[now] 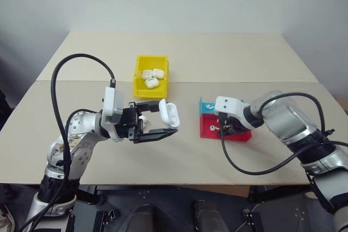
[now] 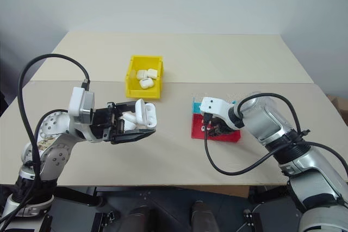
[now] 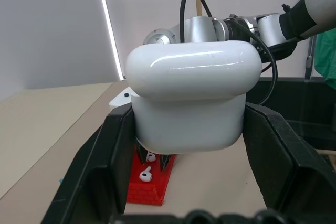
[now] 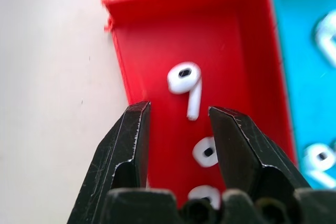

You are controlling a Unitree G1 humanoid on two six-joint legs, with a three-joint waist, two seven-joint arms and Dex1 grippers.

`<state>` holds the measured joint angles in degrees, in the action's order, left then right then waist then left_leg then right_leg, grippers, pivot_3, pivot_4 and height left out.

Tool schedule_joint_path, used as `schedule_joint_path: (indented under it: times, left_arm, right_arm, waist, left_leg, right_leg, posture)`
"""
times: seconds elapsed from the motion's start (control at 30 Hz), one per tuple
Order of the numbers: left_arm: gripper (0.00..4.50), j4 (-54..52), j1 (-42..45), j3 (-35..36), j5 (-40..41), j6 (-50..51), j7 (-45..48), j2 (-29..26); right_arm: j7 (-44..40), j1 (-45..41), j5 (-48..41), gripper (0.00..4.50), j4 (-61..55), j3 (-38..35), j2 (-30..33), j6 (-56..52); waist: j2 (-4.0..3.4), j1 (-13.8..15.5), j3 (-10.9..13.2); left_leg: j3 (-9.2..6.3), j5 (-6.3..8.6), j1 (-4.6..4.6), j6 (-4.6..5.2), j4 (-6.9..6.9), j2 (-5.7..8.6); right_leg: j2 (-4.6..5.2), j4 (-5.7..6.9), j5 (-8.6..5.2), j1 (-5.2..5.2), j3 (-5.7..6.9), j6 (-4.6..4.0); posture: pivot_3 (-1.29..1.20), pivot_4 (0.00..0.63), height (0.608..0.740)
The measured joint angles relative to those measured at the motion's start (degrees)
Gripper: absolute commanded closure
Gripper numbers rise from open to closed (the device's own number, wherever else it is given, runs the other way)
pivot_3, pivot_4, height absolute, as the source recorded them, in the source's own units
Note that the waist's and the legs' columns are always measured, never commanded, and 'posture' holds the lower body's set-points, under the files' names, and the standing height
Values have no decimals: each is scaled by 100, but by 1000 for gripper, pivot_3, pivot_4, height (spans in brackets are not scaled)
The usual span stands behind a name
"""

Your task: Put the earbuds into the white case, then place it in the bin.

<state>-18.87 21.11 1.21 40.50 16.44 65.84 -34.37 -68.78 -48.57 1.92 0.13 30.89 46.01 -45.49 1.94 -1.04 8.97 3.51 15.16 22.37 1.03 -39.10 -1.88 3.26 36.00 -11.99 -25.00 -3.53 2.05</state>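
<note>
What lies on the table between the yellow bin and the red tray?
Nothing: in the left eye view the stretch of table between the yellow bin and the red tray is bare.

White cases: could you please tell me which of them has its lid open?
The white case held in the left tool has its lid flipped up; the three cases lying in the yellow bin are shut.

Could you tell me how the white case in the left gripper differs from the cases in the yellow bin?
The held white case sits off the table in the left gripper with its lid flipped open; the cases in the bin lie loose inside the yellow bin, apparently closed. All look like the same glossy white rounded shell.
</note>
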Motion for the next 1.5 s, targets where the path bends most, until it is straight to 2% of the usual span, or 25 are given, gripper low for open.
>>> schedule_joint_path:
  times: [0.67, 1.37, 1.5]
  left_arm:
    - [1715, -97, -90, 18, -16, -3, -129, -49]
    - [1715, -203, -137, 86, -11, 0, -178, -128]
    - [1715, -203, -137, 86, -11, 0, -178, -128]
  right_arm:
    - [-99, -67, 333, 2306, 1001, 7, -596, 835]
    - [-337, -52, 462, 2306, 1007, 4, -546, 943]
    - [-337, -49, 480, 3161, 1007, 0, -546, 942]
  waist:
    - [0, 12, 0]
    - [0, 17, 0]
    - [0, 16, 0]
  left_leg:
    - [3, 0, 1, 0, 0, 1]
    - [3, 0, -1, 0, 0, 1]
    - [3, 0, -1, 0, 0, 1]
  right_leg:
    - [1, 0, 0, 0, 0, 0]
    - [1, 1, 0, 1, 0, 0]
    - [1, 1, 0, 1, 0, 0]
  posture:
    - [0, 150, 740]
    - [0, 150, 740]
    - [0, 150, 740]
